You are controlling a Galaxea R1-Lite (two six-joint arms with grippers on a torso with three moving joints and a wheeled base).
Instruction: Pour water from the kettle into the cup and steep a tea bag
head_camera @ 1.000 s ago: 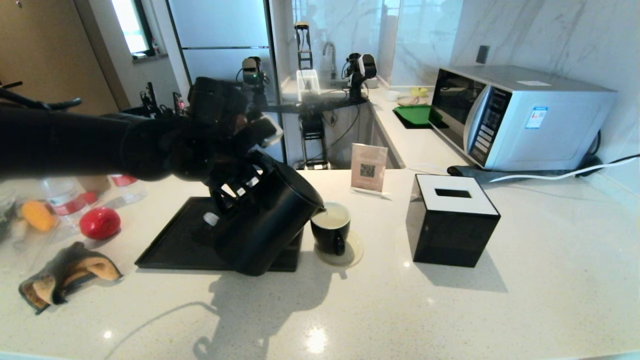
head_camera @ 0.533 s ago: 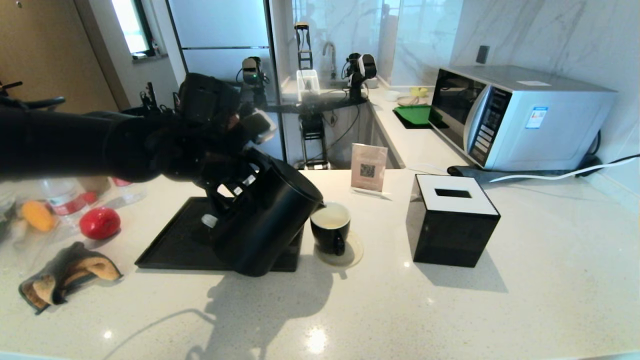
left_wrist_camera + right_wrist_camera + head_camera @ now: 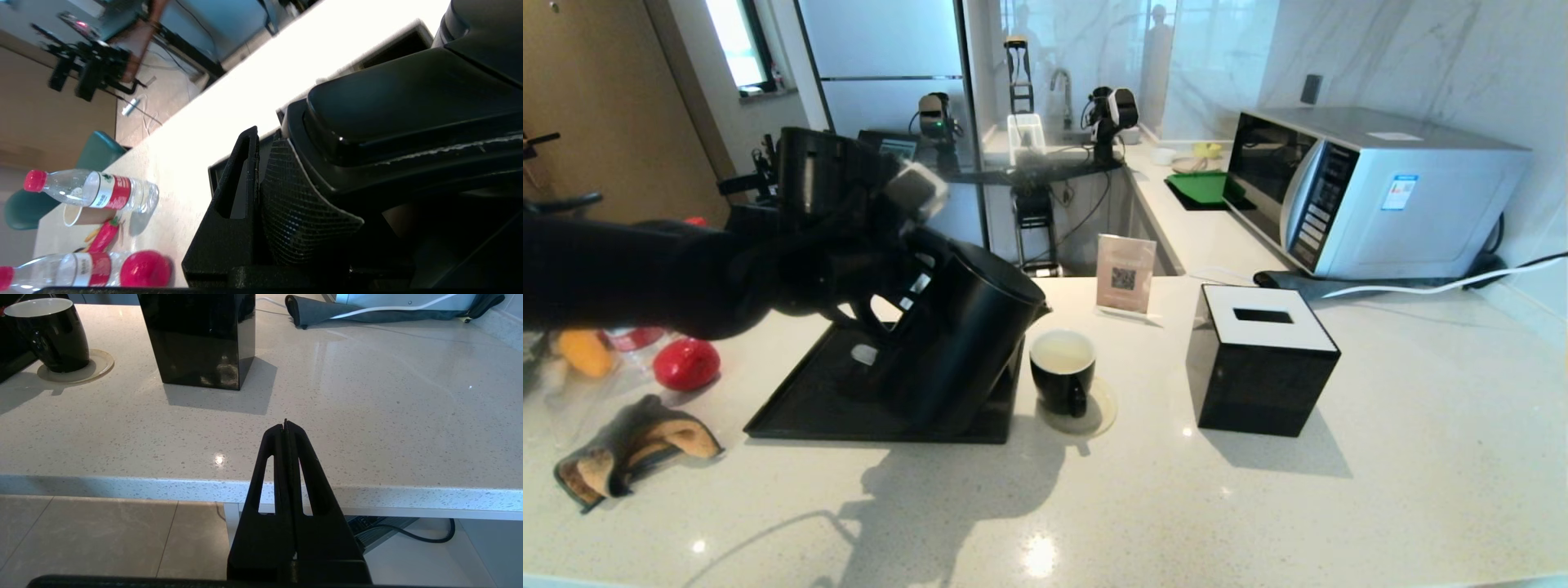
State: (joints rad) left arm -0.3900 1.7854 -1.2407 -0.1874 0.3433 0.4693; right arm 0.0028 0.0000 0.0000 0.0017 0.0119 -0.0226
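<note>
Kettle [image 3: 964, 343] more upright, off cup [image 3: 1063, 371]

Left gripper [image 3: 261, 179] clamped on the kettle [image 3: 408, 118] handle; one black finger [image 3: 235, 204] visible against the mesh pad beside the handle. Black tray [image 3: 214, 175] edge under it on the pale counter [image 3: 229, 106]. Farther off: two clear water bottles with red caps [image 3: 90, 192], a tan paper cup [image 3: 81, 214], a red pepper [image 3: 102, 237], a teal chair [image 3: 96, 153].

The left arm [image 3: 645, 273] hid the kettle's [image 3: 968, 343] handle and the bottles at the counter's [image 3: 1176, 506] left edge. The tray's [image 3: 800, 400] far side lay behind the kettle. No tea bag could be made out.
</note>
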